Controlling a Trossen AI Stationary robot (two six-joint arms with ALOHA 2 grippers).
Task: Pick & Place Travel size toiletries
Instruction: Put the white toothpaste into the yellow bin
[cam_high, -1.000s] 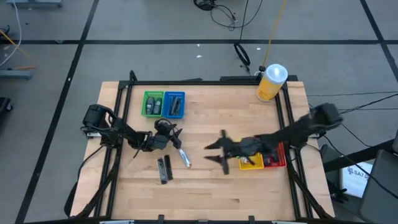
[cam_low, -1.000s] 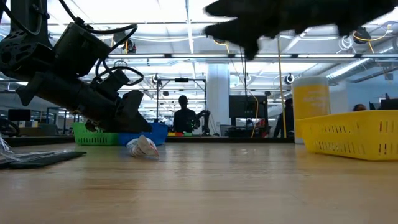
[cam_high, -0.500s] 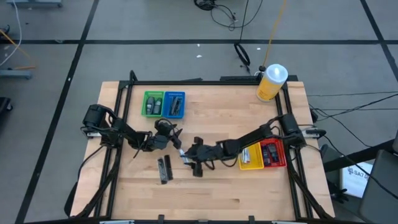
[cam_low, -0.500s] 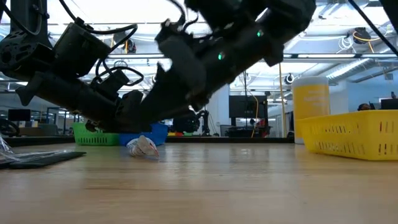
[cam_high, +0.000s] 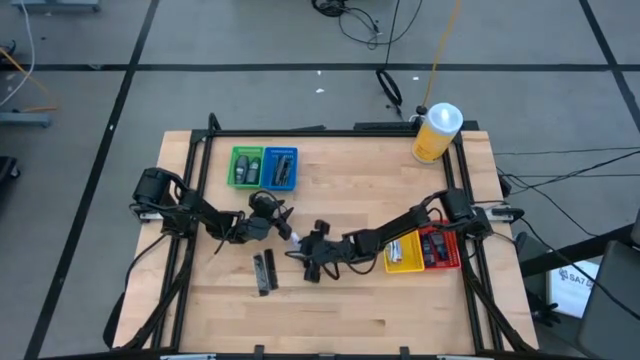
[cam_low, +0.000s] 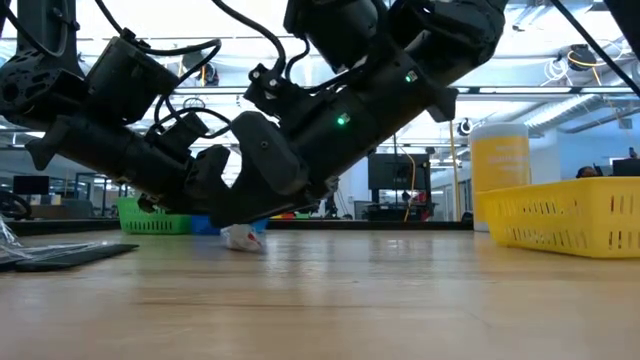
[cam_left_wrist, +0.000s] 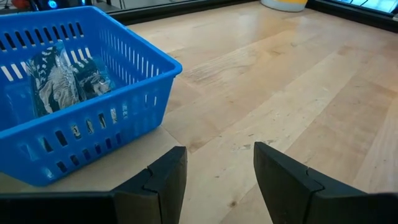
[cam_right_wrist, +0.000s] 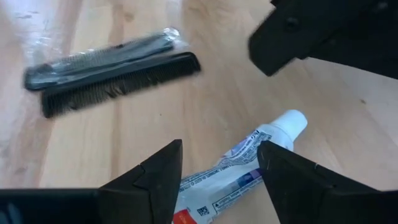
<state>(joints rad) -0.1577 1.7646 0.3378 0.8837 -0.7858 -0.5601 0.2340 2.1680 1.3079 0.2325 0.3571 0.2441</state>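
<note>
Right gripper jaws spread over white mini tube on counter; left gripper jaws spread, idle by blue tray.

Wooden table carries trays, combs, toothpaste tube.

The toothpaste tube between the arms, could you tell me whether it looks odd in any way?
The toothpaste tube looks crumpled and lies loose on the table, outside every tray. The right claw is open over it. Nothing is spilled.

White toothpaste tube; black combs
</note>
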